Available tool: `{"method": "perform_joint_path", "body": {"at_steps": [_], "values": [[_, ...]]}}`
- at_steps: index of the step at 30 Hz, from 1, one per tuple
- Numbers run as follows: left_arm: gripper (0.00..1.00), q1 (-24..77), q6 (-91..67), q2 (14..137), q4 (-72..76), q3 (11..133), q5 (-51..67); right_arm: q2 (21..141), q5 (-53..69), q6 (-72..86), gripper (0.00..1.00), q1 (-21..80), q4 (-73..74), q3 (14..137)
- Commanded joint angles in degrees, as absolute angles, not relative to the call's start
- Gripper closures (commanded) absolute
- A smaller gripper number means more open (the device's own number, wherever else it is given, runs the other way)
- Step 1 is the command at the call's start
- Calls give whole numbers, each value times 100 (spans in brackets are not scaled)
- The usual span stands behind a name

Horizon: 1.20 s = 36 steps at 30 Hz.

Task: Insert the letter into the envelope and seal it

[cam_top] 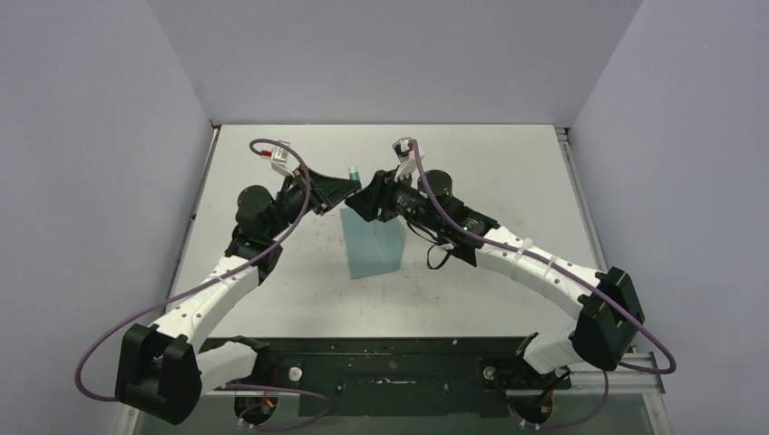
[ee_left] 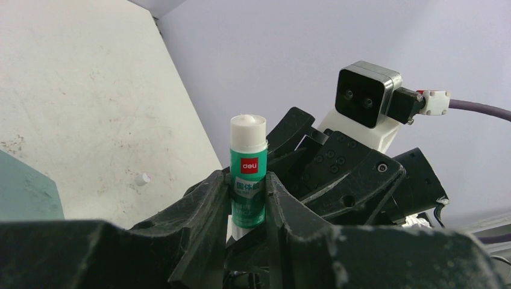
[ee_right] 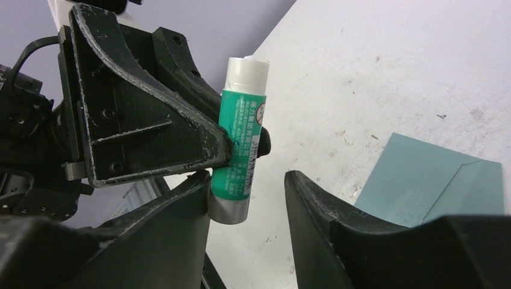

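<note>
Left pincer [ee_left: 248,195] clamped on a green-labelled glue stick [ee_left: 247,141], white end uppermost. Right pincer [ee_right: 247,183], jaws apart, stands around the stick's silver base, which sits just beside one finger. The teal envelope [cam_top: 374,245] lies flat on the counter [cam_top: 526,172] beneath both pincers.

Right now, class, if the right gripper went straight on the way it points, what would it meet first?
The glue stick, held in the left gripper: it stands between the right gripper's open fingers, so contact seems near, though depth is unclear.
</note>
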<state>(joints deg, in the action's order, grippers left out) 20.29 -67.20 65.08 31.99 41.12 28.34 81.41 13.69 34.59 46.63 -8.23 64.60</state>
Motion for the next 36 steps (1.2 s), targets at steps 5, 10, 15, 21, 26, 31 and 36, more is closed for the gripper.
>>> {"method": "perform_joint_path", "body": {"at_steps": [5, 10, 15, 21, 26, 31, 36], "values": [[100, 2048, -6732, 6337, 3665, 4140, 2970, 8182, 1282, 3533, 83, 4617, -1324, 6734], [65, 2048, -6662, 6344, 3648, 4136, 2898, 8182, 1944, 3500, 95, 4450, -1519, 6633], [57, 2048, -6609, 6469, 3722, 4155, 2890, 8149, 2692, 3752, 95, 4196, -2105, 6379], [55, 2057, -6662, 6591, 3929, 4167, 2949, 8299, 3098, 3873, 95, 4153, -2284, 6447], [43, 2048, -6697, 6645, 4136, 4157, 2902, 8386, 3204, 3804, 95, 4141, -2113, 6499], [57, 2056, -6704, 6816, 4174, 4254, 2901, 8388, 3384, 3829, 95, 4133, -2205, 6478], [88, 2072, -6798, 6900, 4303, 4263, 3002, 8411, 3449, 3967, 95, 4044, -2305, 6491]]}}
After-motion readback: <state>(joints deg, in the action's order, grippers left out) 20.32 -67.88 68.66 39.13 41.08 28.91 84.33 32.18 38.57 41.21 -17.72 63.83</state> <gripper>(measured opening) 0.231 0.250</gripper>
